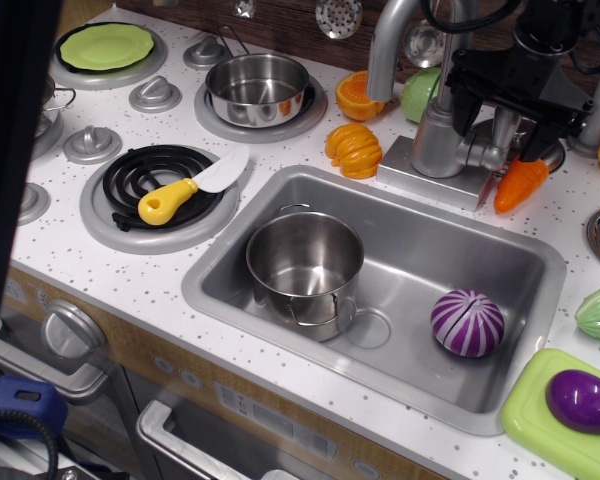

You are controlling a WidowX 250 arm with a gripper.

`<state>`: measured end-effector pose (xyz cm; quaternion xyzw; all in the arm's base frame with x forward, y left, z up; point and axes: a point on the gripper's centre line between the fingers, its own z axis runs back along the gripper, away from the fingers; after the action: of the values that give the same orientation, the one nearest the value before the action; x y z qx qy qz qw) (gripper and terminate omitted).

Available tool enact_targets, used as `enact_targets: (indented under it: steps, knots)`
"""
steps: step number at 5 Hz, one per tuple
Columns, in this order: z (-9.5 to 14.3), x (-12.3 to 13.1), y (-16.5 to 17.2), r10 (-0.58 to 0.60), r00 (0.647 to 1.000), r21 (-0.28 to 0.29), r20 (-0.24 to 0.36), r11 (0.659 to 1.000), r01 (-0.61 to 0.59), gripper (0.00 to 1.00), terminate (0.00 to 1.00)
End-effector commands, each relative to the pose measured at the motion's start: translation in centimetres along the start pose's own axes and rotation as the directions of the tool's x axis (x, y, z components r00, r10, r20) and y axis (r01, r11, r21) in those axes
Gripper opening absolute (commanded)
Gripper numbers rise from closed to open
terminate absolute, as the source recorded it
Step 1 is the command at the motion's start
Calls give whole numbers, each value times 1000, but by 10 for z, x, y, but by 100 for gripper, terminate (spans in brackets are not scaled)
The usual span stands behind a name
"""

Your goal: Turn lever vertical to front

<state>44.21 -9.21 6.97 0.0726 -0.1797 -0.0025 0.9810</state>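
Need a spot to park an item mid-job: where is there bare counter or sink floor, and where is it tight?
Free: sink floor between the steel pot and the purple striped ball, and behind them; white counter strip between sink front rim and cabinet edge. Crowded: around the faucet base, where the gripper hangs by the lever, with carrot and orange slices close.
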Motion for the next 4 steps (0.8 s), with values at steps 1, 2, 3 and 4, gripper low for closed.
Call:
enact_targets:
  steps: [1, 2, 3, 4]
  knots:
    - [18, 25, 2, -4, 999, -2, 54, 1000, 4, 0, 0]
    - [20, 29, -2, -2, 999, 9, 44, 1000, 2, 0, 0]
    - [24, 24, -9, 20, 1000, -2, 23, 1000, -20, 0, 0]
    - [32, 11, -21, 64, 998, -7, 2, 998, -64, 0, 0]
